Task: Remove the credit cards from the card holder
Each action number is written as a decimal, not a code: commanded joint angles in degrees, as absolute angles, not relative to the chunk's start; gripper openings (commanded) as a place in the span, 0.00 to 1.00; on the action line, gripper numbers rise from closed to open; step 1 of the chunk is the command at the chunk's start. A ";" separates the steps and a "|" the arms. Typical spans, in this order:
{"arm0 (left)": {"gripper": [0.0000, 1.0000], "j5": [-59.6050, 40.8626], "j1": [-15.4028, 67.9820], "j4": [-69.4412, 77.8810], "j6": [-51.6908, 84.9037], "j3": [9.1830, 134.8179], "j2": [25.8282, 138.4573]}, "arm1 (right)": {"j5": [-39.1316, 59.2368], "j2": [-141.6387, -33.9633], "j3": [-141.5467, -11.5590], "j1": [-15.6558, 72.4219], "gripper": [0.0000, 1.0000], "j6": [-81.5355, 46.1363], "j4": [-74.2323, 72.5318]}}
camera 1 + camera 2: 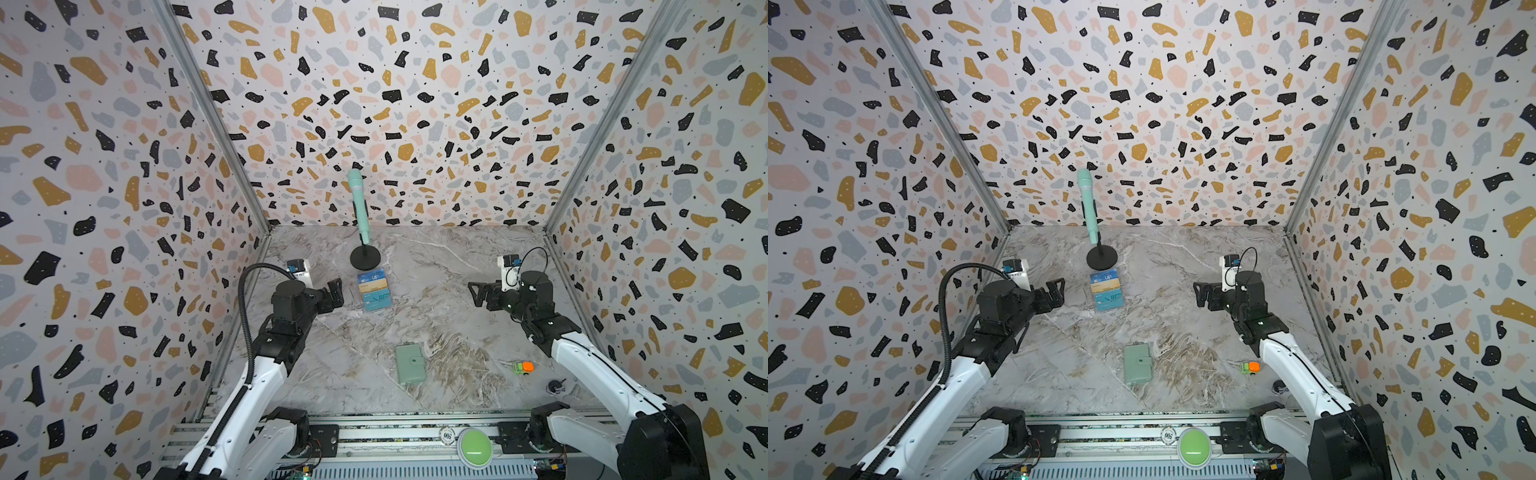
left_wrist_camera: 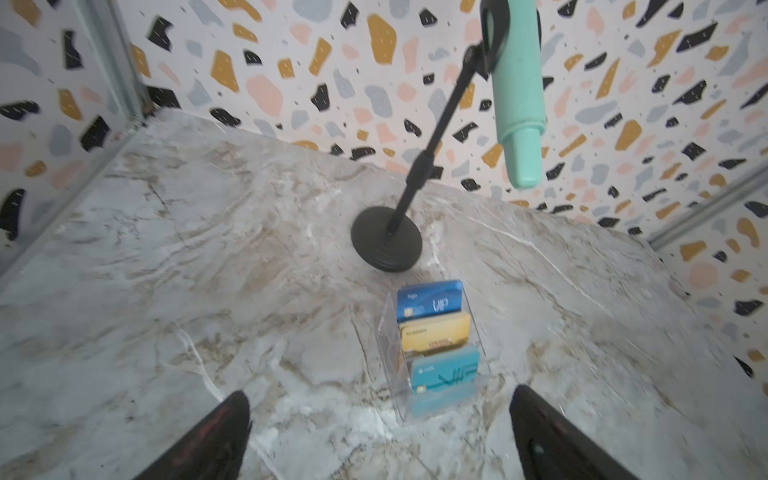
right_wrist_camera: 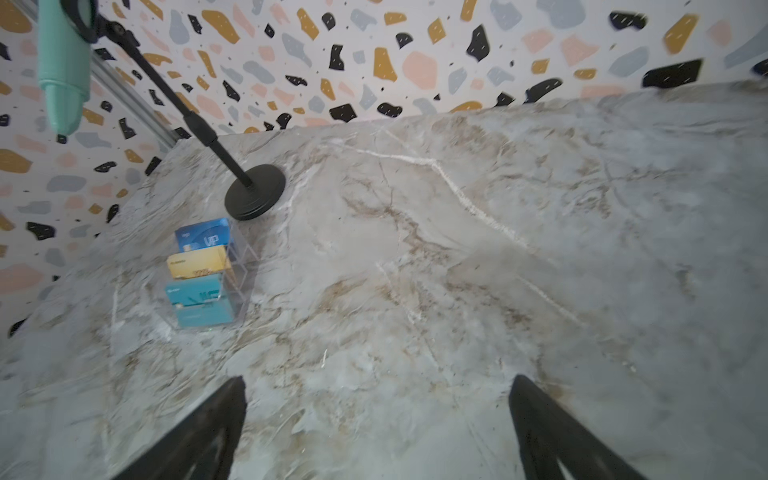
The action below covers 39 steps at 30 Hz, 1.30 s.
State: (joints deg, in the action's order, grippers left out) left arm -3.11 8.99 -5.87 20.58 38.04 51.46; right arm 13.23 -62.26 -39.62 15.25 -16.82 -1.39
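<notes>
While both arms hang above marble tabletop point(image 1: 436, 266), card holder point(image 1: 410, 363) lies flat near front edge, midway between arm bases, closed, snap tab across cover; contents hidden, credit cards not visible. Left gripper point(image 1: 336, 293): jaws spread wide, nothing held, just beside clear tiered stand point(image 1: 375, 291) showing blue, gold, teal cards. Right gripper point(image 1: 478, 293): jaws equally wide, nothing held, well apart from clear tiered stand. Mint microphone point(image 1: 358, 199) on black stand point(image 1: 365, 257) behind it. Small green-orange toy point(image 1: 523, 367), blurred, possibly car, right of card holder.
</notes>
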 commanded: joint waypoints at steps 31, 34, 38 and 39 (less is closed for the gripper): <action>0.67 -18.89 29.10 -7.28 32.07 25.78 55.49 | 31.38 -72.47 -35.23 33.93 0.59 -26.44 6.29; 0.65 -20.28 31.45 -0.55 36.36 22.31 55.61 | 31.21 -73.41 -33.66 35.04 0.56 -28.24 3.71; 0.64 -19.25 35.79 3.87 39.42 19.84 57.14 | 31.07 -74.88 -31.73 36.67 0.51 -30.87 -0.10; 0.64 -18.79 36.62 4.49 40.12 19.38 57.47 | 31.03 -75.29 -31.35 37.19 0.50 -31.38 -1.12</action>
State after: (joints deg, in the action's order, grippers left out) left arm -19.27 34.72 -2.07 36.18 20.27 56.84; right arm 31.20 -74.89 -32.18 36.05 -28.56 2.90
